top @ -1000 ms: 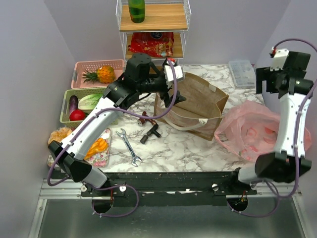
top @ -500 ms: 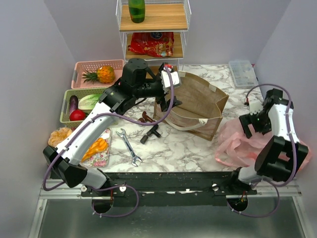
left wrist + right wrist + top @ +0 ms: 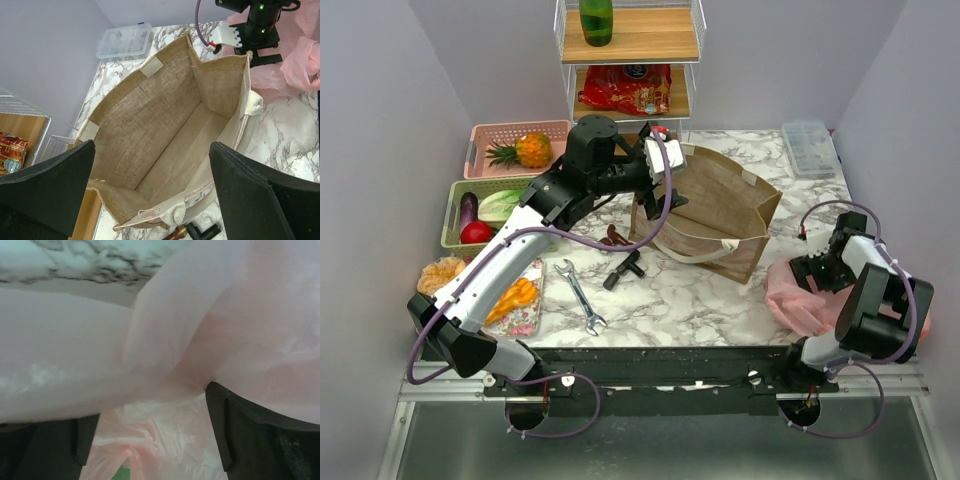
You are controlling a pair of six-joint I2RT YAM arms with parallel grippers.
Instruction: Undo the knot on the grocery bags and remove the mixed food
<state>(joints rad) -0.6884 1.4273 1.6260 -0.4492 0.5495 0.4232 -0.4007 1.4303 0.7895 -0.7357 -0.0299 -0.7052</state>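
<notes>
Evidently done with brown bag (image 3: 165,125) at tabletop (image 3: 690,290) centre: looks hollow, stiff, coarse-woven inside, with pale flat handles. Hovers above it with left arm (image 3: 510,255), jaws wide apart, holding nothing. Works pink bag (image 3: 800,300) at 4 o'clock: thin, crinkly, translucent film. Presses right arm (image 3: 868,262) low, jaws apart, film draped between, unclamped. Cannot make out knot. Next, probably: find knot, pinch one strand.

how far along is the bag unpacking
Done: the brown bag looks empty inside, and eggplant and lettuce lie in the green basket. In hand: the right gripper, open, is pushed into the pink bag; the left gripper hovers open over the brown bag. Left: checking the pink bag; its knot isn't visible.
</notes>
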